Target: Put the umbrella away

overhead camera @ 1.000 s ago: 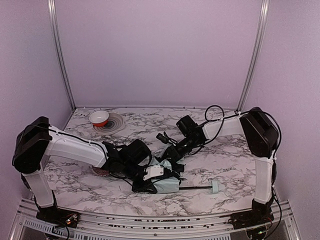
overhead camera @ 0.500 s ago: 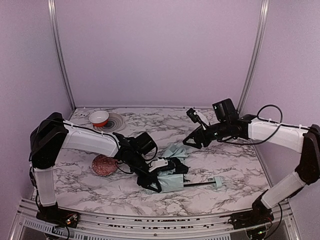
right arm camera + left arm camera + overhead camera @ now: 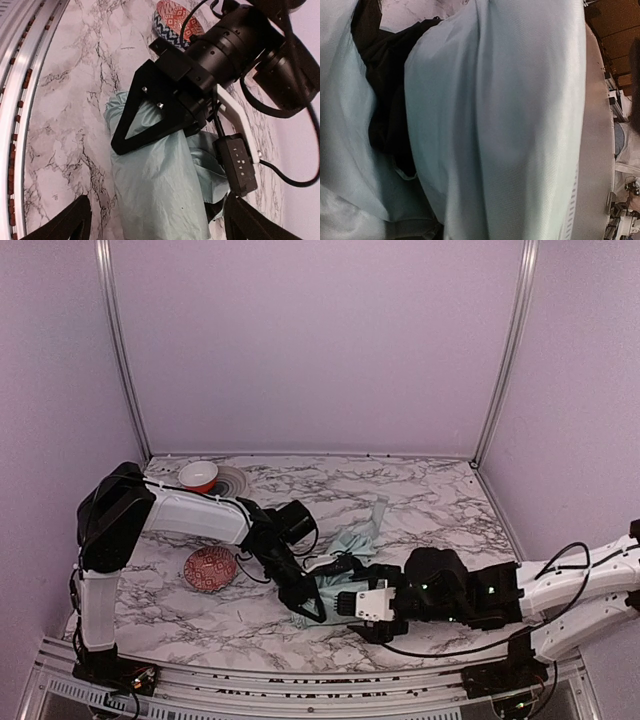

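Grip: left pincer (image 3: 304,610) clamped on umbrella (image 3: 350,540) fabric | right pincer (image 3: 156,215) spread apart, fabric just ahead, left pincer blocking beyond | 1 patterned bowl (image 3: 170,20) farther ahead

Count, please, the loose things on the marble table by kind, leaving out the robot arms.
Umbrella: 1
Bowls: 2 (red-and-white bowl, red patterned bowl)
Grey ringed disc: 1
Total: 4
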